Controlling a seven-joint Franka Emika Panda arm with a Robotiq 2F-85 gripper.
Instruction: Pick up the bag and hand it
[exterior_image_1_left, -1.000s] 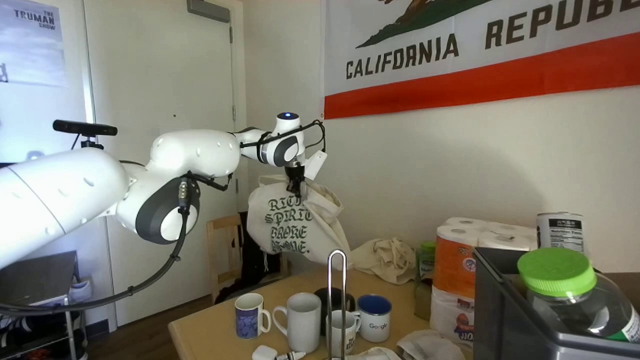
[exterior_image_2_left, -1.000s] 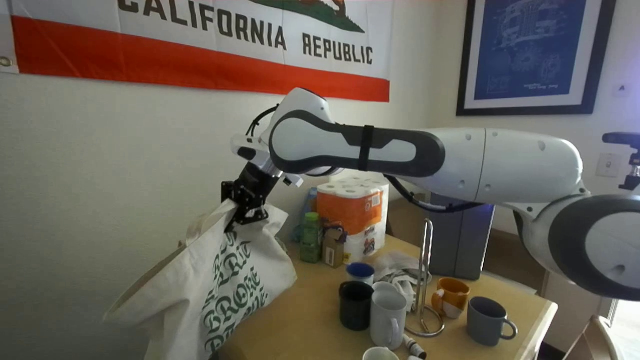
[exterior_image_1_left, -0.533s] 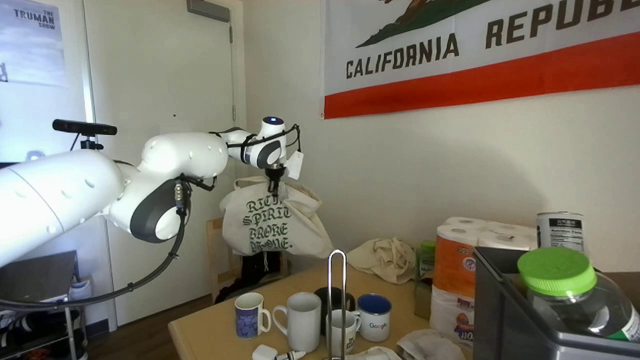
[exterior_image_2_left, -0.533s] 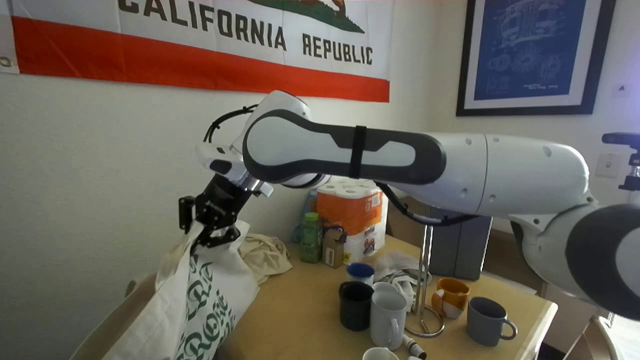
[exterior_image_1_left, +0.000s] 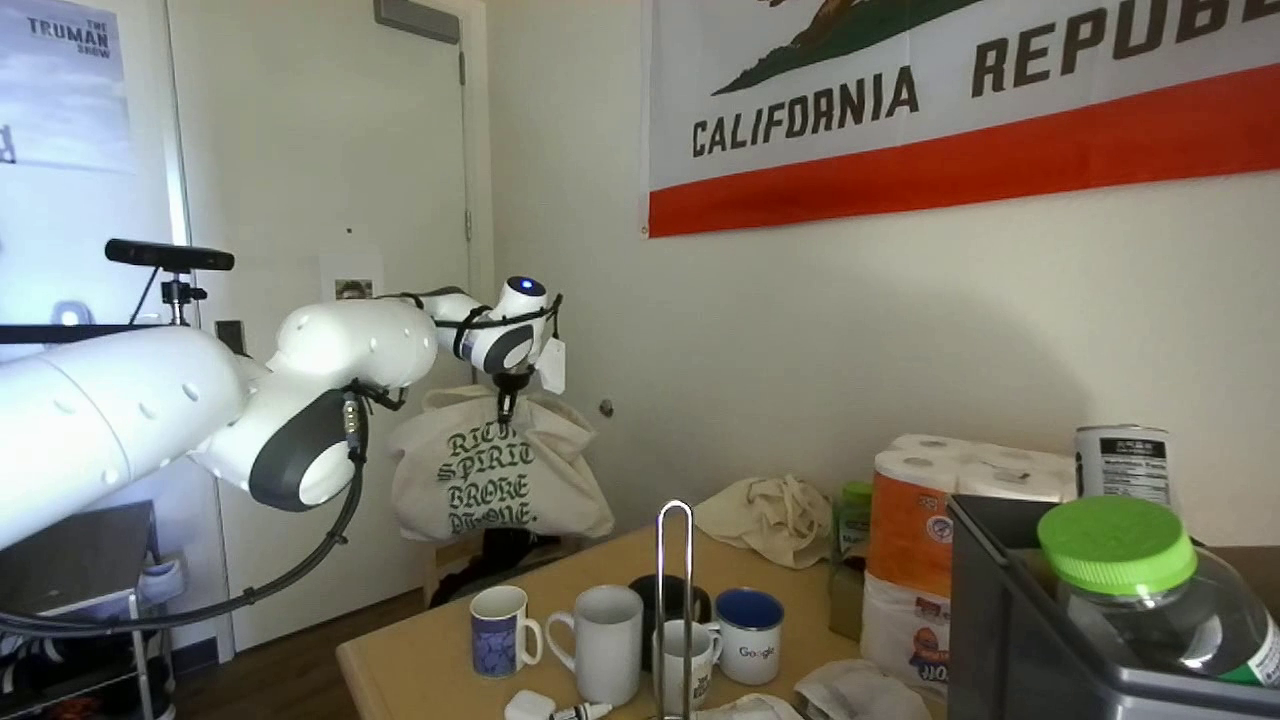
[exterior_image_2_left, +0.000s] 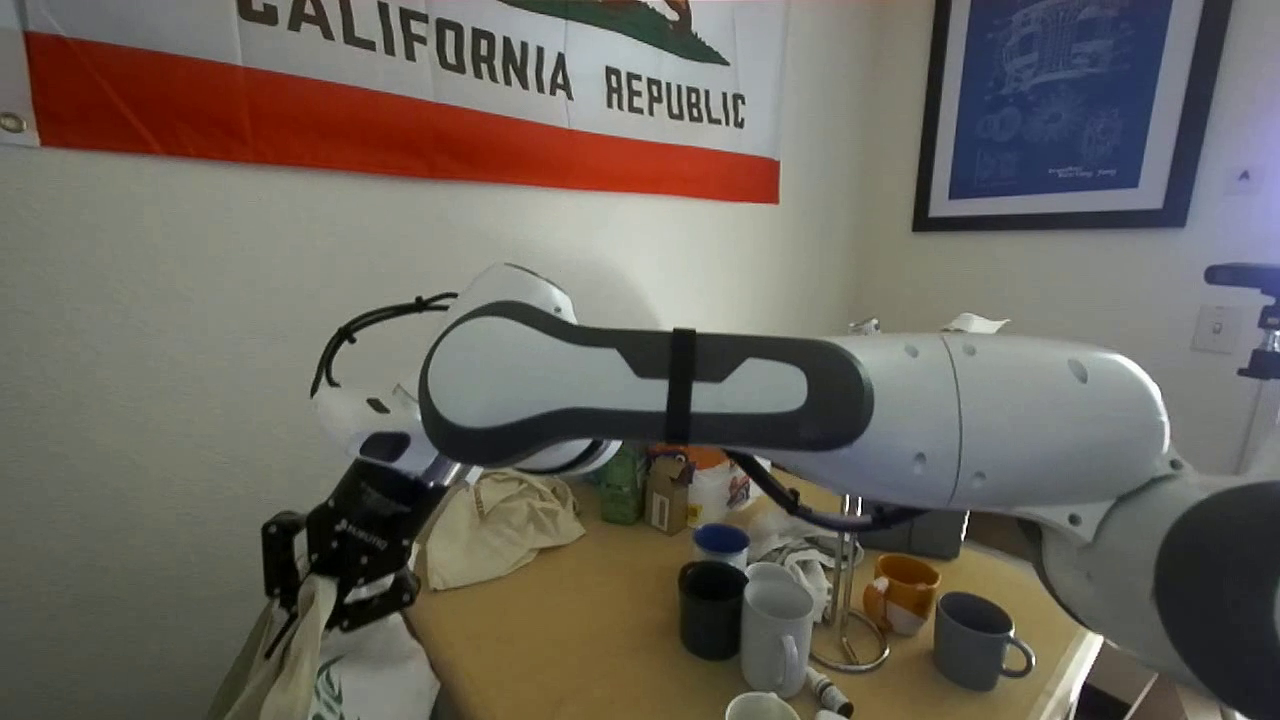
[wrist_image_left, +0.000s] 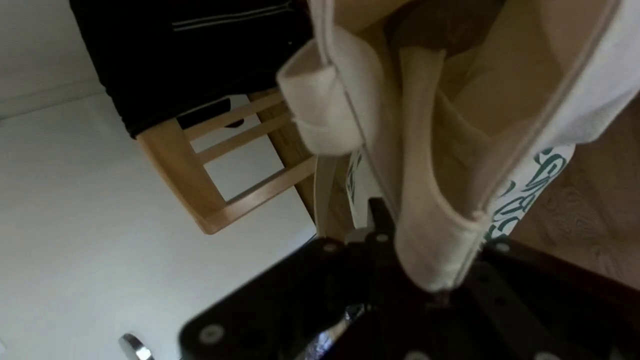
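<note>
The bag is a cream cloth tote with dark green lettering; it hangs in the air in an exterior view (exterior_image_1_left: 495, 490), off the table's far end. It is partly cut off at the bottom of an exterior view (exterior_image_2_left: 375, 670). My gripper (exterior_image_1_left: 506, 408) is shut on the bag's top edge, and this also shows in an exterior view (exterior_image_2_left: 318, 605). In the wrist view the bag (wrist_image_left: 440, 240) is folded between the fingers of the gripper (wrist_image_left: 430, 260), its mouth gaping open. The fingertips are hidden by dark shadow and cloth.
The table (exterior_image_1_left: 420, 650) carries several mugs (exterior_image_1_left: 608, 640), a metal rack (exterior_image_1_left: 660, 600), a crumpled beige cloth (exterior_image_1_left: 775, 520), paper rolls (exterior_image_1_left: 910, 540) and a grey bin (exterior_image_1_left: 985, 610). A wooden chair (wrist_image_left: 185, 175) with a black garment stands below the bag. A door (exterior_image_1_left: 330, 180) is behind the arm.
My gripper and the hanging bag have moved left in both exterior views, away from the table, and then lower. The bag has stayed in the grip.
</note>
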